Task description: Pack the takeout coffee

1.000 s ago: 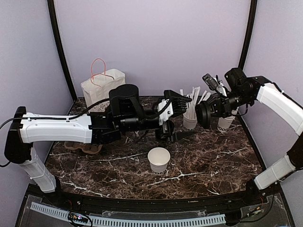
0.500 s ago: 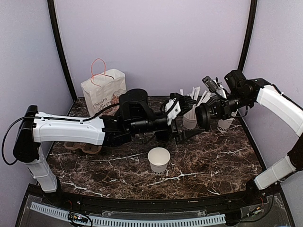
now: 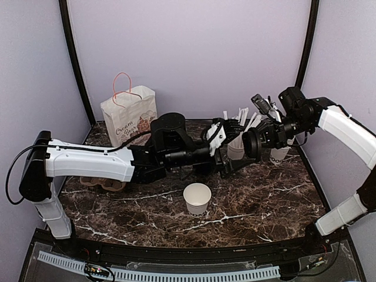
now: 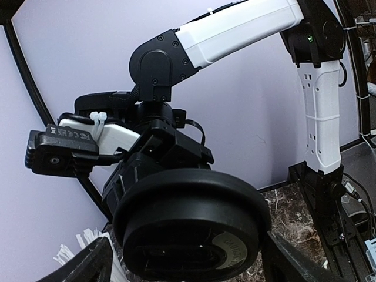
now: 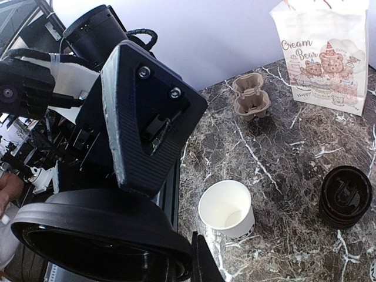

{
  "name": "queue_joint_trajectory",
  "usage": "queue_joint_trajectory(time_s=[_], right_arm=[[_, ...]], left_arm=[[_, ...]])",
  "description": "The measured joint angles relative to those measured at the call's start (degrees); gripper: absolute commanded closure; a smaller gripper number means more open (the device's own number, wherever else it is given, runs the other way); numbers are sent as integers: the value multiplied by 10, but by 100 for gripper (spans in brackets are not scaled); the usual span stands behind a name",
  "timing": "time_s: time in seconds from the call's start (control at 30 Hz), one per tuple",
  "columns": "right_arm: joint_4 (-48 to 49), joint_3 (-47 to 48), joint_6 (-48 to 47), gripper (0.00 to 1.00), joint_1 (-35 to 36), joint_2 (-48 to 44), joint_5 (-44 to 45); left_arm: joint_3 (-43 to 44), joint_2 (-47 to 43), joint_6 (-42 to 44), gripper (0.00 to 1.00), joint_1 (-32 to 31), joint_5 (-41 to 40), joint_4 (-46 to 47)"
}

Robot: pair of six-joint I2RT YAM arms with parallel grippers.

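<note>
I see the cup (image 3: 197, 198) lidless and upright, lower centre of the top view. At centre right the right gripper (image 3: 255, 142) pinches its black lid (image 4: 191, 226); the left gripper (image 3: 232, 147) is spread to either side of the lid.

Left arm (image 3: 88, 161): white shells, black joints!
Right arm (image 3: 346, 126): white links too, tiny green light.
Cable (image 5: 141, 36): black, sleeved.
Left gripper (image 3: 234, 147): black ribbed fingers.

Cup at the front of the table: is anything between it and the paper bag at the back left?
Yes. In the top view the left arm, raised off the table, crosses the straight line from the cup to the paper bag. The cup stands open-topped.
</note>
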Motion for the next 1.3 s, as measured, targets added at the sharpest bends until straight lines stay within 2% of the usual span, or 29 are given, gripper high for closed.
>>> queue_joint_trajectory(time_s=[0.37, 0.73, 0.93, 1.1, 1.3], right_arm=[[2, 0, 0, 90, 0, 1, -2], [13, -7, 6, 70, 0, 1, 1], [15, -11, 7, 64, -4, 0, 12], [6, -22, -10, 63, -30, -27, 39], [44, -93, 9, 62, -40, -89, 97]], left_arm=[[0, 5, -2, 21, 0, 2, 7], [-2, 5, -4, 24, 0, -3, 9], [-12, 1, -4, 25, 1, -19, 5], [-31, -34, -1, 24, 5, -61, -51], [-43, -127, 3, 24, 9, -123, -191]])
